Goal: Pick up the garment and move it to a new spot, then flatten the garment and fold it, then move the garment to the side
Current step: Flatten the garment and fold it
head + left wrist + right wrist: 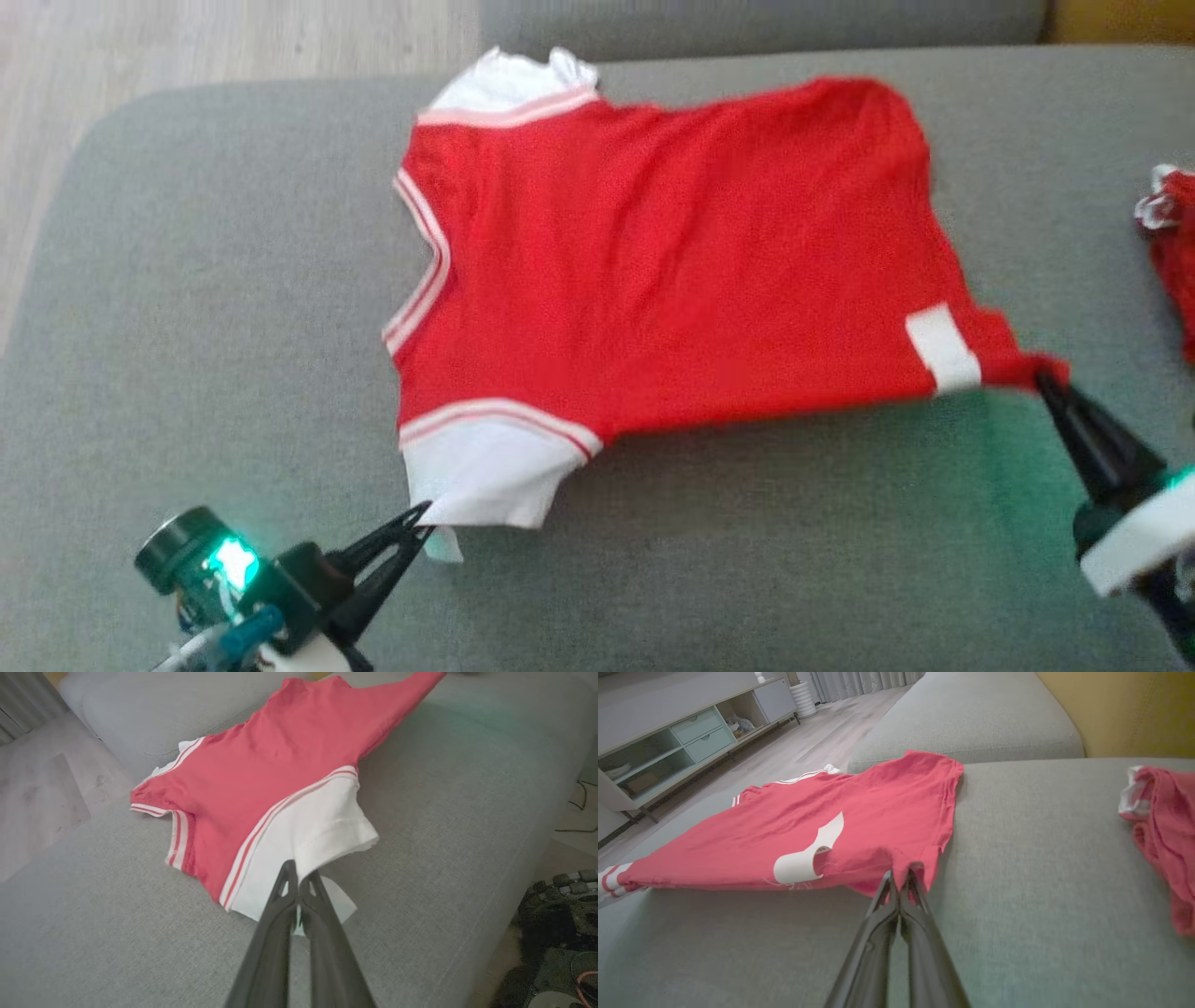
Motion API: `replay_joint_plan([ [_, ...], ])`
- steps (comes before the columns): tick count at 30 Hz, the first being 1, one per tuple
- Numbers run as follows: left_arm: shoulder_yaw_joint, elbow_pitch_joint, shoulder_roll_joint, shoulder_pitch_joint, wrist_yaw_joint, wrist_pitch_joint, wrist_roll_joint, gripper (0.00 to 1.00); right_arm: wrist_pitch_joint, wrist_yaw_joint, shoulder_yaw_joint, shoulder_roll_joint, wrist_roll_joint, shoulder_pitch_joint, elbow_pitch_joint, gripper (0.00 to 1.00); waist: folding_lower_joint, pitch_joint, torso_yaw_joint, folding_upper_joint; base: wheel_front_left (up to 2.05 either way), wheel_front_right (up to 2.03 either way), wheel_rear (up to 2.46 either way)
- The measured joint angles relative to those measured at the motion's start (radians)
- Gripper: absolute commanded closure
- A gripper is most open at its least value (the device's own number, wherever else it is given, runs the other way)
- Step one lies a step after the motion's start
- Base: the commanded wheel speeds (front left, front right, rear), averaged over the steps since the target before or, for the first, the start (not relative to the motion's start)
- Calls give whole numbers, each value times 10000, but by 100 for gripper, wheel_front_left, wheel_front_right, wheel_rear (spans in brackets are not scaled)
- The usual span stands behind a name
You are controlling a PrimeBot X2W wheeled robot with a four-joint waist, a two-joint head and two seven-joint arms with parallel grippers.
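Left claw [425, 511] tight on garment [653, 261] sleeve [485, 471] — right claw [1046, 378] tight on hem [1013, 369]

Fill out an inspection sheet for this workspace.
Surface: grey fabric sofa seat.
Job's things: red shirt, spread nearly flat, stretched between both grippers.
Clutter: second red garment, bunched at the robot's right.
Grippers: left gripper shut on the white sleeve; right gripper shut on the hem corner.
Cables: thin dark cable on the floor beside the sofa.
Surroundings: wooden floor, low cabinet with drawers.
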Motion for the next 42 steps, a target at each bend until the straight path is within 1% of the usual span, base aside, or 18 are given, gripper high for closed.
replay_joint_plan([
  [2,4,-357,228,121,115,163,-15,100,0,0,-140,46,-23,526,-140,100,0,-194,-56,0,0,0,0],
  [5,77,-589,447,-84,104,314,81,100,0,0,-238,127,-151,725,-284,100,0,-254,-175,0,0,0,0],
  [7,119,-629,451,-499,-35,414,270,100,2,0,-320,148,-211,679,-290,100,0,-145,-201,0,0,0,0],
  [10,230,-460,407,-1523,-435,491,675,100,35,0,-420,249,-215,239,-232,100,0,111,-222,0,0,0,0],
  [12,328,-127,244,-2279,-677,633,750,100,224,0,-431,332,-257,-224,-90,100,1,274,-241,0,0,0,0],
  [14,339,284,-2,-2957,-1047,798,752,100,447,0,-426,414,-278,-716,61,100,1,451,-264,0,0,0,0],
  [16,326,769,-353,-3645,-1413,878,863,100,650,0,-357,451,-322,-1228,240,100,1,660,-268,-1,0,0,0],
  [19,238,1659,-897,-4843,-1791,886,1127,100,897,0,-161,466,-433,-2031,518,100,2,1024,-266,0,0,0,0],
  [24,-77,3166,-1469,-6570,-2061,924,1277,100,1135,0,167,780,-456,-3357,1174,100,3,1664,-342,-1,0,0,0],
  [26,-318,3708,-1605,-7060,-2069,922,1371,100,1135,0,353,968,-458,-3840,1492,100,4,1927,-398,-1,0,0,0],
  [28,-541,4201,-1664,-7476,-2082,882,1471,100,1120,0,552,1160,-458,-4305,1833,100,4,2181,-451,-1,0,0,0],
  [32,-846,4876,-1728,-8046,-2148,769,1588,100,972,0,865,1333,-456,-4933,2314,100,5,2536,-513,-1,0,0,0],
  [34,-1080,5294,-1787,-8289,-2148,805,1490,100,857,0,1055,1452,-395,-5268,2594,100,5,2715,-536,-1,0,0,0],
  [35,-1193,5467,-1831,-8347,-2148,863,1400,93,803,0,1183,1490,-313,-5395,2713,85,6,2780,-539,-1,0,0,0],
  [36,-1254,5634,-1889,-8348,-2148,888,1298,20,796,0,1306,1515,-240,-5489,2830,22,6,2820,-531,-1,0,0,0],
  [37,-1298,5764,-1948,-8342,-2148,882,1223,0,731,0,1411,1528,-171,-5544,2949,0,6,2832,-506,-1,0,0,0],
  [40,-1285,5954,-2025,-8331,-2128,767,1074,0,458,0,1616,1532,73,-5559,3250,0,4,2760,-430,-1,0,0,0],
  [42,-1034,5940,-2008,-8067,-1632,602,746,0,255,0,1822,1565,245,-5550,3419,0,3,2545,-414,-1,0,0,0],
])
